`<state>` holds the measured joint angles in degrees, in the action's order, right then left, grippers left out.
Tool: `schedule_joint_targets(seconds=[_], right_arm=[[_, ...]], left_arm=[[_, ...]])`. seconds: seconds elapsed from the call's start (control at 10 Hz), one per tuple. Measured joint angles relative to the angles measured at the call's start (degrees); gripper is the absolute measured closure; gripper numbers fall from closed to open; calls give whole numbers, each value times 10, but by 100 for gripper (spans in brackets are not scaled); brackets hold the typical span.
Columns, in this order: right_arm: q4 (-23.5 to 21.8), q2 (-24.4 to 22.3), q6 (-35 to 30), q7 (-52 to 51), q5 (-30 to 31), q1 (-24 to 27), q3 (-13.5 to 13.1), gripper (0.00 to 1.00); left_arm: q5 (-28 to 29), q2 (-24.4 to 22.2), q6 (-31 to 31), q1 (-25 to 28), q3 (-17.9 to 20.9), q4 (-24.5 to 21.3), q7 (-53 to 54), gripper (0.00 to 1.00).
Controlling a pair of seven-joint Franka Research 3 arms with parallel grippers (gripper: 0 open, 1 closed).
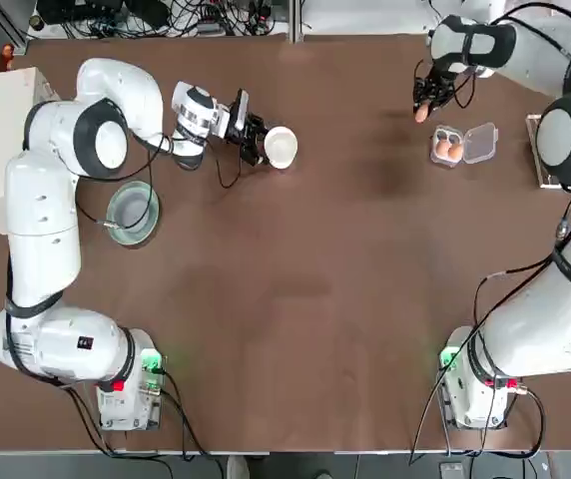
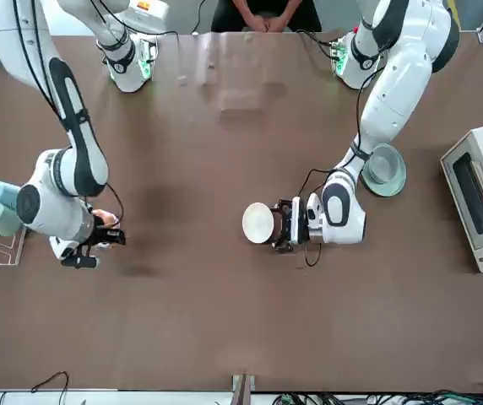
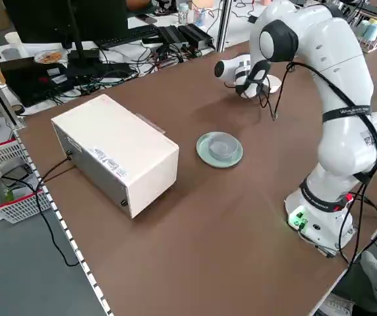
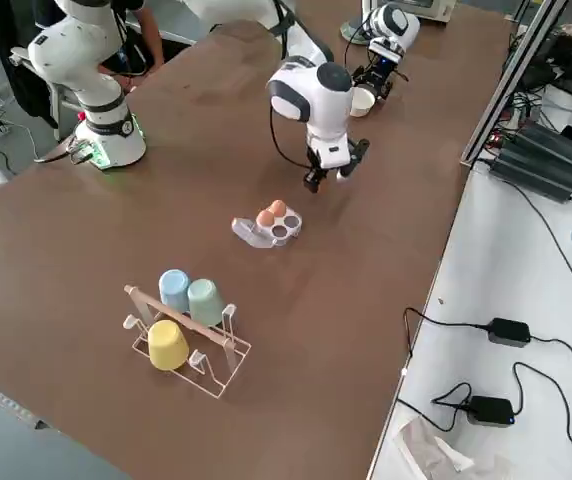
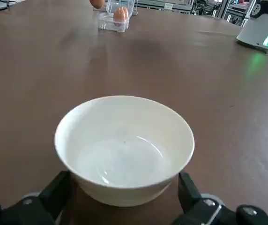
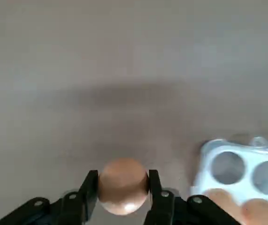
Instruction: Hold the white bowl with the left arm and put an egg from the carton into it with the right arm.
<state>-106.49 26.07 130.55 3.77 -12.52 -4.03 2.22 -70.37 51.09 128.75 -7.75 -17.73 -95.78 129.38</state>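
Flanking the carton [image 1: 447, 147], wire rack [image 4: 206, 358]

Left arm reaching forward, its tool [image 5: 125, 194] around mid-table, right arm bent, its tool [image 6: 123, 192] seemingly raised, fingers closed in

Brown table [image 1: 295, 379]: open egg carton [image 1: 447, 147], wire rack [image 4: 183, 319], green dish [image 3: 206, 155], white oven [image 3: 116, 158].

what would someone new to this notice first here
Probably the white bowl, gripped by the left gripper over the middle of the table. Next, the orange-brown egg pinched in the right gripper, near the open egg carton with two more eggs on the robot's right.
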Motion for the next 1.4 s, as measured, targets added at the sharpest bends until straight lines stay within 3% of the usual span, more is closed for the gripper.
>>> schedule_joint_targets(seconds=[0.4,0.9,1.4], right_arm=[[7,0,33,78,-87,-99,3,52],[13,1,94,148,-191,-187,7,52],[55,37,151,247,-224,-261,17,52]], left_arm=[[-1,0,0,0,0,0,0,1],[-3,0,0,2,0,-1,0,1],[-3,0,-1,1,-1,0,0,1]])
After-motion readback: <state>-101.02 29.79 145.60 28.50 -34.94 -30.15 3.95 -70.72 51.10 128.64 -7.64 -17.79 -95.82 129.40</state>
